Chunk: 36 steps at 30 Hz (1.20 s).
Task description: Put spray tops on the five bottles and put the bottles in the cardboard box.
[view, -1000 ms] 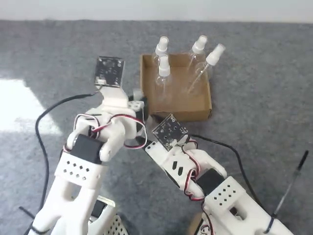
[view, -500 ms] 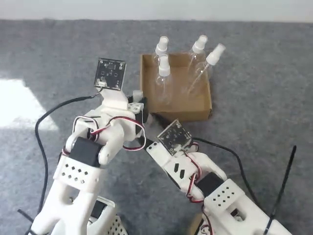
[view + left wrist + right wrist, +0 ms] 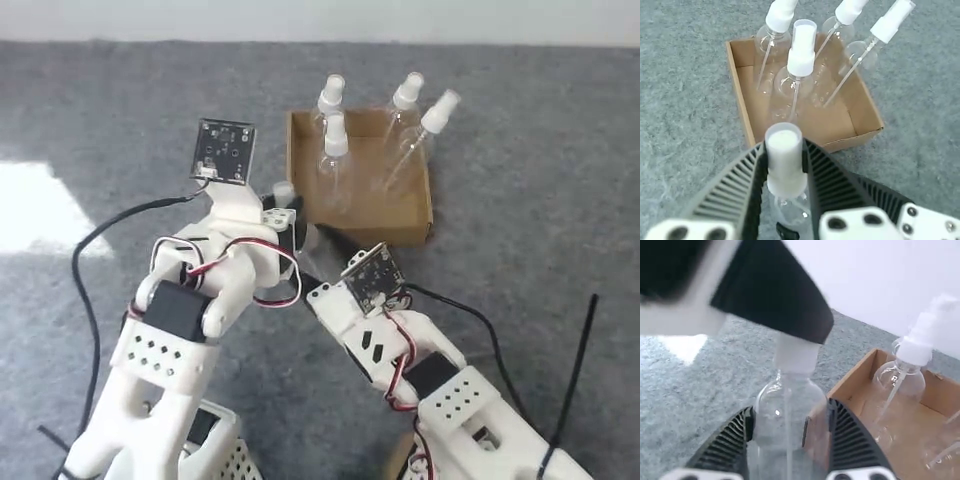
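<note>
Right arm's wrist (image 3: 375, 280) moved slightly toward the cardboard box (image 3: 365, 238) since a second ago; left arm (image 3: 190, 300) almost unmoved. High view: box on grey carpet (image 3: 530, 200), holding four capped bottles (image 3: 333, 160) that stand or lean toward its far wall. Both wrists meet just outside the box's near left corner. Left wrist view: left gripper (image 3: 784, 148) closed from above on a white spray top (image 3: 784, 165), one jaw on either side. The top sits on the neck of the fifth bottle (image 3: 787, 210). The box (image 3: 737, 95) lies just beyond, with its floor showing between the four bottles and its near wall. Right wrist view: right gripper (image 3: 790, 412) clamped on the fifth bottle's clear body (image 3: 787, 432), below the top. Bottle upright, long axis vertical, not yet in the box (image 3: 855, 375). Judgement: the top wants seating first, then a short carry over the near wall. The right arm has the better hold for that.
</note>
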### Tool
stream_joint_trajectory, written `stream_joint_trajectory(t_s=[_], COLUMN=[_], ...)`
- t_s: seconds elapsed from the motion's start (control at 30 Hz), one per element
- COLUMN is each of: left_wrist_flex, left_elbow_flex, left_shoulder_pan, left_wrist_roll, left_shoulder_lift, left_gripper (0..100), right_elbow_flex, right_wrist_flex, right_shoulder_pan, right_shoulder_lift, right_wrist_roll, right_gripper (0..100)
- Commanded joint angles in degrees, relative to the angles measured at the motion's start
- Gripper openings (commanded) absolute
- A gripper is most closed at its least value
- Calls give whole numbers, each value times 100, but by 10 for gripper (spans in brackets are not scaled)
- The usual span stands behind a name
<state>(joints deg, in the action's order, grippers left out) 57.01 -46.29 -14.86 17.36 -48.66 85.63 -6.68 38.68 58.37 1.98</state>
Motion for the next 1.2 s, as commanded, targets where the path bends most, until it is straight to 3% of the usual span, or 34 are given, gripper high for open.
stream_joint_trajectory(t_s=[0.0,0.4,0.73,1.1,1.17], left_wrist_flex=[70,-70,-738,-290,-352], left_elbow_flex=[-136,-136,-31,-646,-1024], left_shoulder_pan=[0,44,492,536,756], left_wrist_roll=[97,396,237,185,-185], left_shoulder_lift=[9,9,-62,-2593,-2963], left_gripper=[10,14,197,217,215], right_elbow_flex=[-273,-237,-237,-229,-255], right_wrist_flex=[-382,-391,-356,-347,-338], right_shoulder_pan=[-567,-549,-549,-549,-602], right_shoulder_lift=[251,259,259,215,259], right_wrist_roll=[-202,-484,-484,-484,-484], right_gripper=[6,6,6,6,6])
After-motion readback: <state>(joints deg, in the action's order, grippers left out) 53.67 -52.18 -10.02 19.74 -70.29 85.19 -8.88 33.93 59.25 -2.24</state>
